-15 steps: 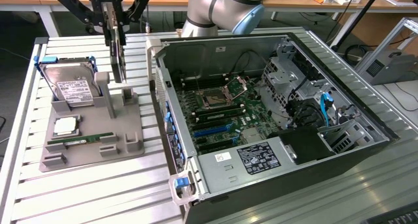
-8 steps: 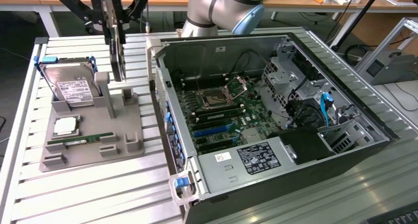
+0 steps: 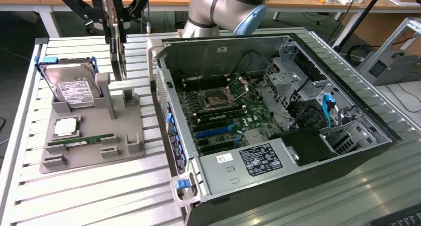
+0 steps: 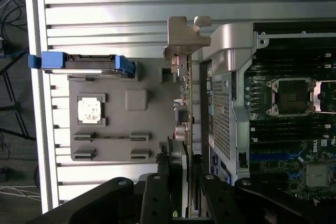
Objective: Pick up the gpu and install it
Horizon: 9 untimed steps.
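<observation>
The gpu (image 3: 119,48) (image 4: 189,93) is being held on edge, long side upright, between the hard drive (image 3: 72,88) (image 4: 84,62) and the open computer case (image 3: 217,51). In the wrist view it is showing as a thin strip, with its silver bracket (image 4: 185,35) at the end away from the camera. Its lower end is hanging in the air, well above the bench.

The end effector (image 3: 117,21) (image 4: 182,174) is gripping the card at its upper end, its black fingers (image 4: 157,182) pressing in on the two flat faces, partway closed around the thin board.

On the holder, the hard drive is leaning in its blue-handled cradle, a square processor chip (image 3: 67,127) (image 4: 89,109) is lying flat below it, and a narrow green memory stick (image 3: 82,141) is lying near the front edge.

The case is lying on its side towards the exterior view's right, exposing the motherboard (image 3: 217,112) (image 4: 294,124). Everything but the gpu is resting on a slatted metal bench (image 3: 98,191) (image 4: 131,3), and the robot arm (image 3: 227,9) is rising behind the case.
</observation>
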Each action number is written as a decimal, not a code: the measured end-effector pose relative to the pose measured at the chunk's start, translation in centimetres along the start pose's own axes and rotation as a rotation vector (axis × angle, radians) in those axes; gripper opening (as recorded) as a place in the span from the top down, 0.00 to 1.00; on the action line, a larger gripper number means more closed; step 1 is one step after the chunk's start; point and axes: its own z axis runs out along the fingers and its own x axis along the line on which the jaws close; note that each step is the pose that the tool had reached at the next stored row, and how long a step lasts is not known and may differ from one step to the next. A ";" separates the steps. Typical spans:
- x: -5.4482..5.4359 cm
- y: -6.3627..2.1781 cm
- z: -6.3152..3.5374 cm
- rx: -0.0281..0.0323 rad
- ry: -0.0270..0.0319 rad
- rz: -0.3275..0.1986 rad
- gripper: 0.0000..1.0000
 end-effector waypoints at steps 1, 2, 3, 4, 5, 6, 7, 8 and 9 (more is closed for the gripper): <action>0.0 0.00 0.00 0.0000 0.0000 0.000 0.73; 0.0 0.00 -0.01 0.0001 0.0001 0.000 0.73; 0.0 0.00 0.00 0.0000 0.0000 0.000 0.73; 0.0 0.00 0.00 0.0001 0.0001 0.000 0.73; 0.0 -0.01 -0.01 0.0005 0.0001 0.000 0.73; 0.0 -0.06 -0.02 0.0007 0.0003 0.000 0.73; 0.0 -0.09 -0.01 0.0006 0.0001 0.000 0.73; 0.0 -0.13 -0.01 0.0006 0.0001 0.000 0.73; 0.0 -0.17 -0.01 0.0005 0.0001 0.000 0.73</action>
